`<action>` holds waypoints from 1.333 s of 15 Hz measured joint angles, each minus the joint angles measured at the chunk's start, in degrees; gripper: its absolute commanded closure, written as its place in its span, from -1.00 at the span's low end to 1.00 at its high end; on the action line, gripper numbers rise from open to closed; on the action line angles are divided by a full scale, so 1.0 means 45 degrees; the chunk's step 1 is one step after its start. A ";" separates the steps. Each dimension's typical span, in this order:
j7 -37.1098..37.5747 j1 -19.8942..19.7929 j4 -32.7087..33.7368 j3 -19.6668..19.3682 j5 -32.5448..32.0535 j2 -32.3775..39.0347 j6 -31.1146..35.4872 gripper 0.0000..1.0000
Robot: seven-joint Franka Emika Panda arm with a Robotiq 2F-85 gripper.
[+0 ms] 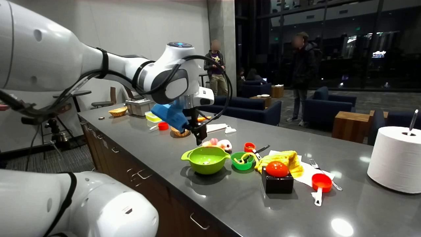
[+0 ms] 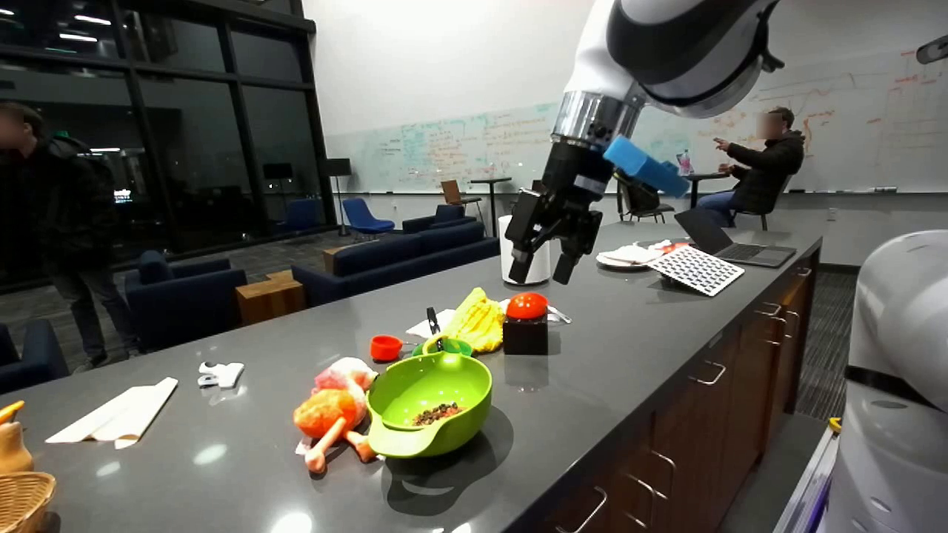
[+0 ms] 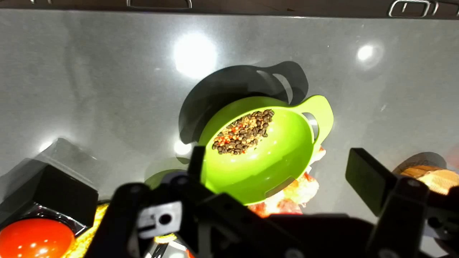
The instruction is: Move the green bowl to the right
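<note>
One green bowl (image 3: 269,157) on the table (image 2: 629,333), open side up, just beside a small darker-green bowl (image 1: 241,166) and an orange drumstick-shaped piece (image 2: 324,412). Contact with that piece: can't tell. Smooth plastic, slight gloss, thin wall, round body, flared rim, tab handle (image 3: 322,111) with a slot through it. Contents: loose mix (image 3: 247,132), dark bean-like grains plus tan and red bits, piled to one side in the wrist view.

State of the jaws: spread wide, black, blocky tips, hanging above the table and apart from the bowl in both exterior views. In the wrist view the bowl shows mostly between them, one tip overlapping its edge in line of sight.

Around it: curved yellow strip (image 1: 250,154) over the darker-green rim. Black box (image 1: 278,186), square edges, shiny red dome (image 1: 277,169) on top. Crumpled yellow cloth (image 1: 291,158) near it, ribbed texture, partly on flat white paper (image 1: 307,174). Round red scoop (image 1: 322,181), pale handle, metal fork (image 1: 316,166) just beside. Paper towel roll (image 1: 391,161), plain white cylinder, well apart. Woven basket (image 2: 29,496), partly out of frame.

Table top: hard grey, polished, mirror-like glare spots. Wood-grain drawer fronts (image 2: 689,414) below, bent metal pulls.
</note>
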 measured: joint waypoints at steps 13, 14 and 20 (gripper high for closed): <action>0.0003 -0.0053 0.0000 0.0025 -0.0001 0.0119 0.0086 -1.00; 0.0006 -0.0106 0.0001 0.0072 -0.0036 0.0254 0.0193 -1.00; 0.0272 -0.0388 0.0240 0.0733 -0.0428 0.1965 0.1589 -1.00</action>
